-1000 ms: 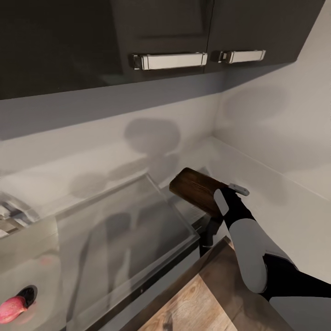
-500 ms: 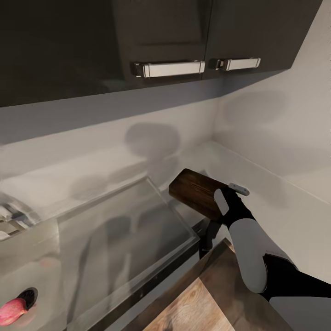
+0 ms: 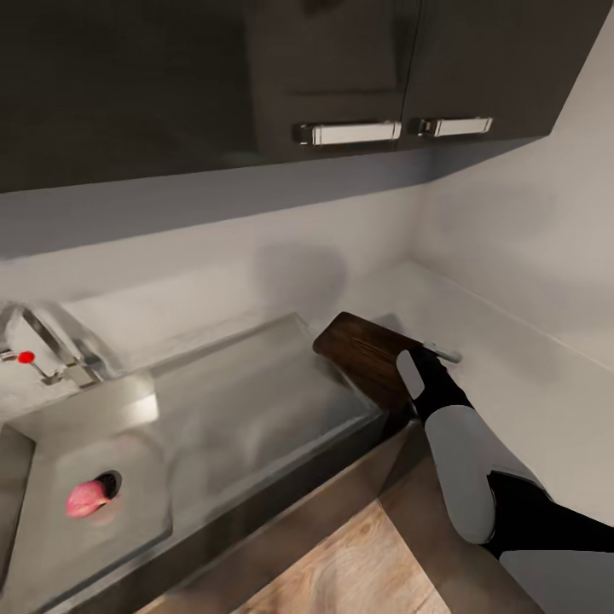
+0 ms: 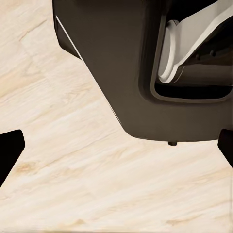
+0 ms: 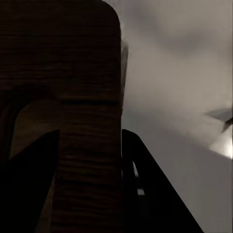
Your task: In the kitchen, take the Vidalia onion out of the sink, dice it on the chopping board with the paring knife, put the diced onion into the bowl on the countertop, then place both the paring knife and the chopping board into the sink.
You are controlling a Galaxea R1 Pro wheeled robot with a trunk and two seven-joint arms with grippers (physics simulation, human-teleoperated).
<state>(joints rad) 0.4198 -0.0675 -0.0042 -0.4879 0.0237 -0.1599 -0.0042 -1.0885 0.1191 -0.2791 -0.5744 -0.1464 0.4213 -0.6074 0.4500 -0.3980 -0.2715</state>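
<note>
My right gripper (image 3: 408, 375) is shut on the dark brown chopping board (image 3: 362, 354), holding it tilted just above the right end of the sink's drainboard (image 3: 256, 401). In the right wrist view the board (image 5: 73, 97) sits between the dark fingers (image 5: 145, 184). The sink (image 3: 51, 460) lies at the left, and a pinkish-red rounded lump (image 3: 83, 500) rests by its drain; I cannot tell whether it is the onion. My left gripper (image 4: 116, 150) is open over the wooden floor. The paring knife and the bowl are out of view.
A chrome tap with a red knob (image 3: 26, 356) stands behind the basin. Grey countertop (image 3: 512, 358) runs right into the wall corner. Dark wall cabinets with metal handles (image 3: 348, 132) hang overhead. The robot's dark base (image 4: 121, 63) stands on the floor.
The whole picture has shifted, so the camera has moved: the sink basin, drain and tap have come fully into view. The board stays gripped at the same spot in the picture.
</note>
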